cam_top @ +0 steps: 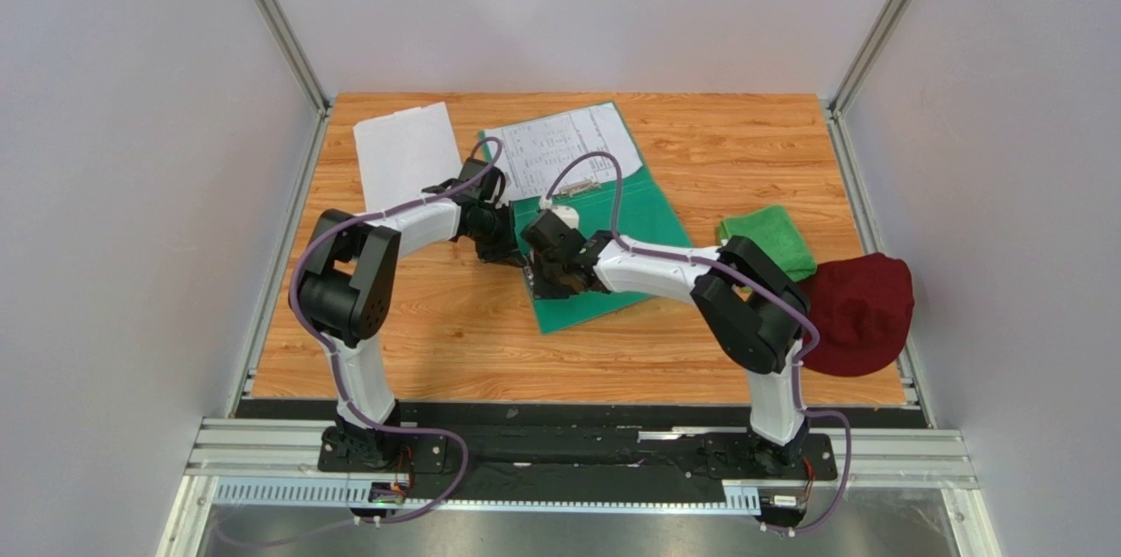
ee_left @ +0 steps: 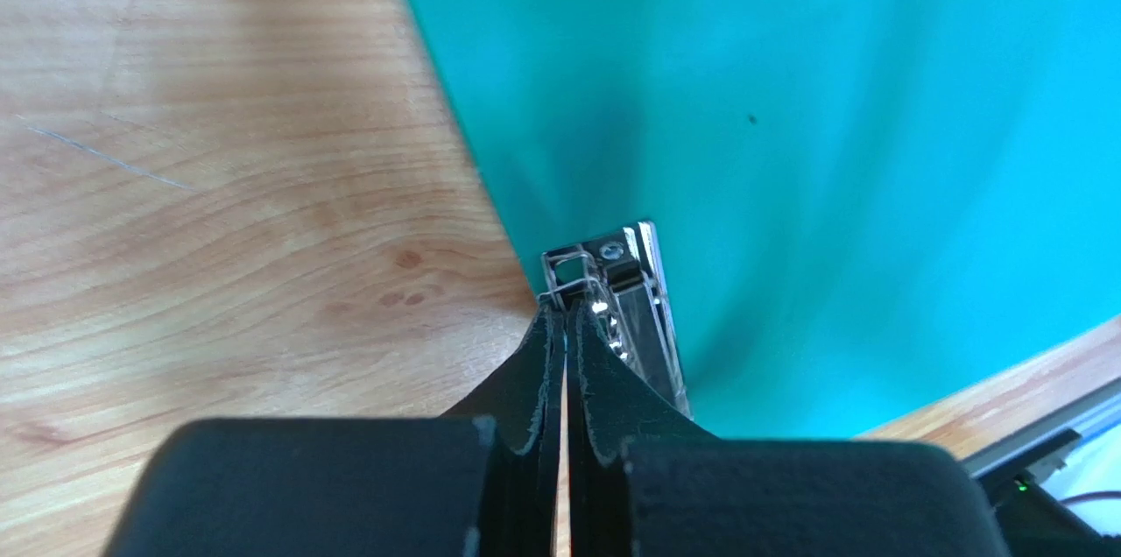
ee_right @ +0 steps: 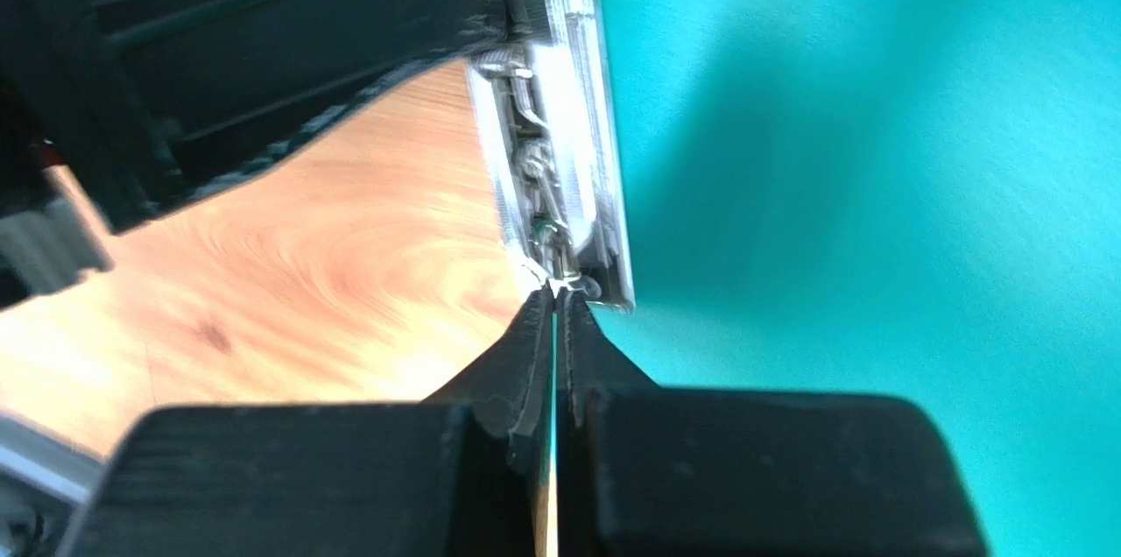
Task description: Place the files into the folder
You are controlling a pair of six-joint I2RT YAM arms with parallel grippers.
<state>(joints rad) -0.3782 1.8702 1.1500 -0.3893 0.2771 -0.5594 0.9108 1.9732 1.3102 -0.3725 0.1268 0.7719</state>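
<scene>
The teal folder (cam_top: 638, 222) lies open at mid-table; it also fills the left wrist view (ee_left: 855, 124) and the right wrist view (ee_right: 855, 124). A metal clip (ee_left: 641, 308) runs along its left edge and shows in the right wrist view too (ee_right: 566, 124). One printed sheet (cam_top: 566, 143) rests on the folder's far part. A blank-side white sheet (cam_top: 405, 153) lies on the wood at far left. My left gripper (cam_top: 507, 246) is shut with its tips (ee_left: 566, 305) on the wire lever at one end of the clip. My right gripper (cam_top: 546, 271) is shut with its tips (ee_right: 555, 294) on the other end.
A small bright green folded cloth (cam_top: 770, 239) lies right of the folder. A dark red cap (cam_top: 862, 308) sits at the table's right edge. Aluminium frame posts and grey walls close in the table on three sides.
</scene>
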